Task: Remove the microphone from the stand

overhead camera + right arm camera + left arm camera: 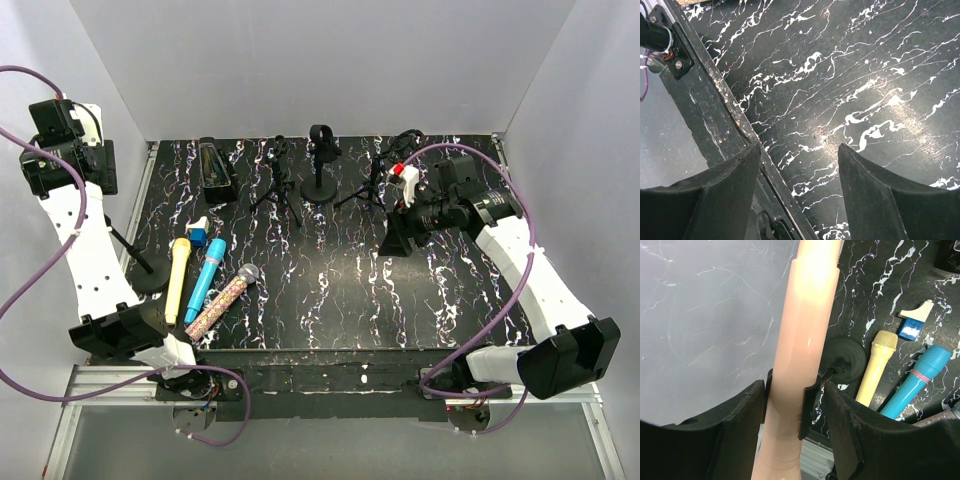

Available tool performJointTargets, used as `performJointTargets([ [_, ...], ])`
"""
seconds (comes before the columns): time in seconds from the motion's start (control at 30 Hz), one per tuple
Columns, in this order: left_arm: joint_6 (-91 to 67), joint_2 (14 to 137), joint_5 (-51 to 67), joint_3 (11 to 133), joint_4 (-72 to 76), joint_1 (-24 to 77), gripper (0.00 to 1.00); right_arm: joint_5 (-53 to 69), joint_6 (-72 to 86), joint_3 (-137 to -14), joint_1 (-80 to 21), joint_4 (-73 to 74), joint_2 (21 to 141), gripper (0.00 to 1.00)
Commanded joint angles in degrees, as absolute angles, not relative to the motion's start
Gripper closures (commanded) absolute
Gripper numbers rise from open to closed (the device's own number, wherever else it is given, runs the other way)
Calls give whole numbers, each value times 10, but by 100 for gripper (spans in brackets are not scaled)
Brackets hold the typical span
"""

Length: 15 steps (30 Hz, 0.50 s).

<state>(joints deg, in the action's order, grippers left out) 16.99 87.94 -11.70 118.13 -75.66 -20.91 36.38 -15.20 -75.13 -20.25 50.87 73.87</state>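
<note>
Peach microphone (800,330) sits inside your left hand (793,390); clamped or not, unclear. Pull crooked and the stand (847,357) tips.

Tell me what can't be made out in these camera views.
- Peach microphone: left wrist view, both ends cut off by frame edges; top view, hidden behind the left arm.
- Whether the left gripper's jaws press it: left wrist view, the stand clip covers the contact.
- Glitter microphone: left wrist view, cut by the right edge.
- Rear tripod stand: top view, too small and dark to see what it holds.
</note>
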Motion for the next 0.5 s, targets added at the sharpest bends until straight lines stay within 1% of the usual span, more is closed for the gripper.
performJointTargets([
  [0.0,171,887,-109,1201,-771,-213,49,370,-136,-739,-201,496,711,30],
  [0.13,170,897,-119,1205,-767,-213,43,368,-136,-732,-201,494,702,30],
  [0.2,170,905,-119,1212,-771,-213,43,367,-135,-730,-201,494,700,30],
  [0.23,170,909,-116,1214,-772,-212,45,367,-136,-728,-201,495,699,30],
  [0.4,168,911,-110,1209,-777,-214,55,362,-137,-724,-200,499,691,30],
  [0.47,174,905,-114,1209,-767,-214,73,362,-137,-722,-200,499,690,30],
])
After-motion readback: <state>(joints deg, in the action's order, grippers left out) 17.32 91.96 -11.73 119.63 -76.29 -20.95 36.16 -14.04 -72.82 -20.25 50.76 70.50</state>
